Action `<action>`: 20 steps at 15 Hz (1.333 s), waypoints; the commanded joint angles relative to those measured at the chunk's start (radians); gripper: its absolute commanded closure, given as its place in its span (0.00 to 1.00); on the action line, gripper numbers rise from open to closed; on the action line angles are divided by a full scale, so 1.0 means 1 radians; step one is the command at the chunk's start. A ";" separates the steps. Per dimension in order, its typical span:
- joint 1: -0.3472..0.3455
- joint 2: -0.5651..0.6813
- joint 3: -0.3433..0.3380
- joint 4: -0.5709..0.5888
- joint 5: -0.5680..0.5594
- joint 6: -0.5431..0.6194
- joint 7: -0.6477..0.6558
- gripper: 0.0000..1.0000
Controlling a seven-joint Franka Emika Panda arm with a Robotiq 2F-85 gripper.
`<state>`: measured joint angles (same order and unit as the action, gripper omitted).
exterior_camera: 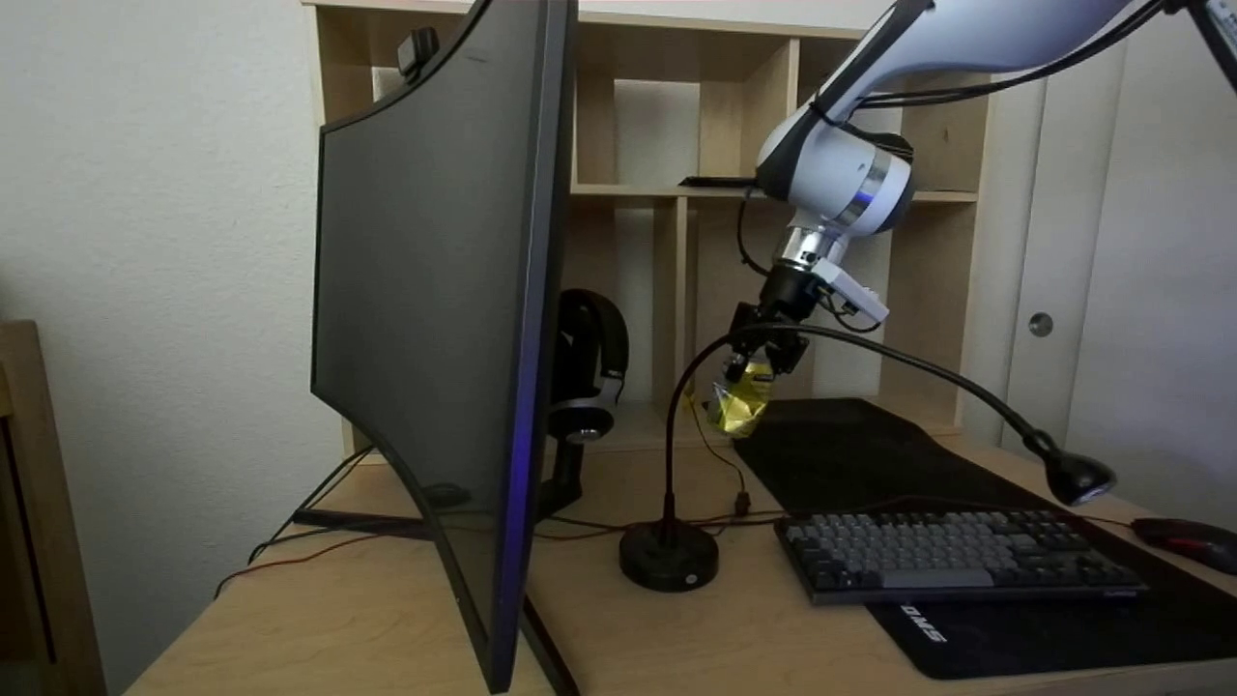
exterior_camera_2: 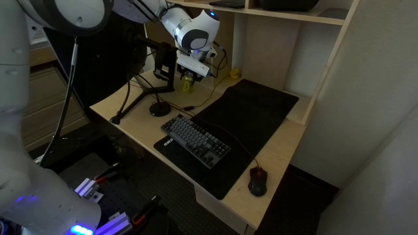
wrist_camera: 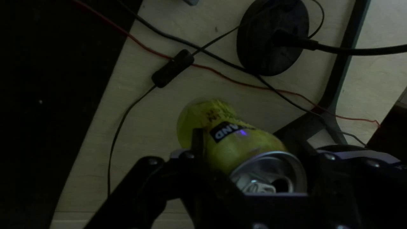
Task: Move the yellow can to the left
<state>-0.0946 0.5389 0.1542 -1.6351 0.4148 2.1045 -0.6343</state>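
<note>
Over the bench [exterior_camera_2: 281, 143], past the lamp base [exterior_camera_2: 160, 109] in an exterior view, the yellow can [wrist_camera: 244, 143] is held tilted and apparently off the surface, with the pincer [exterior_camera: 762, 364] clamped round its upper end. Grasp is judged done and transport in hand; next, a leftward carry clear of the lamp neck [exterior_camera: 669, 454] is called for, then upright lowering before release. Opened top is seen in the wrist view, with shiny rim and tab [wrist_camera: 259, 187]; yellow-green side is marked by a dark label [wrist_camera: 225, 131] with white letters, lower end blurred.
</note>
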 commanded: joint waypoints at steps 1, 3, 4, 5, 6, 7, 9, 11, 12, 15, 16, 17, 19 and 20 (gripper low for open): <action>0.085 0.066 0.018 0.014 -0.093 0.141 -0.003 0.61; 0.130 0.120 0.007 0.039 -0.174 0.233 0.032 0.61; 0.142 0.151 0.001 0.058 -0.208 0.273 0.061 0.61; 0.105 0.096 0.040 0.011 -0.176 0.223 0.053 0.61; 0.112 0.115 0.045 0.015 -0.191 0.242 0.069 0.36; 0.112 0.120 0.049 0.016 -0.191 0.242 0.069 0.36; 0.118 0.133 0.033 0.026 -0.211 0.233 0.087 0.61; 0.126 0.159 0.020 0.035 -0.248 0.247 0.109 0.61; 0.128 0.163 0.019 0.034 -0.267 0.243 0.121 0.61; 0.131 0.163 0.010 0.024 -0.328 0.251 0.151 0.61; 0.130 0.165 0.011 0.022 -0.342 0.253 0.156 0.61; 0.126 0.165 0.014 0.022 -0.350 0.257 0.160 0.61; 0.132 0.167 0.009 0.017 -0.372 0.262 0.175 0.61; 0.134 0.167 0.008 0.016 -0.383 0.262 0.182 0.61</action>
<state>0.0328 0.6975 0.1689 -1.6178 0.0708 2.3493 -0.4780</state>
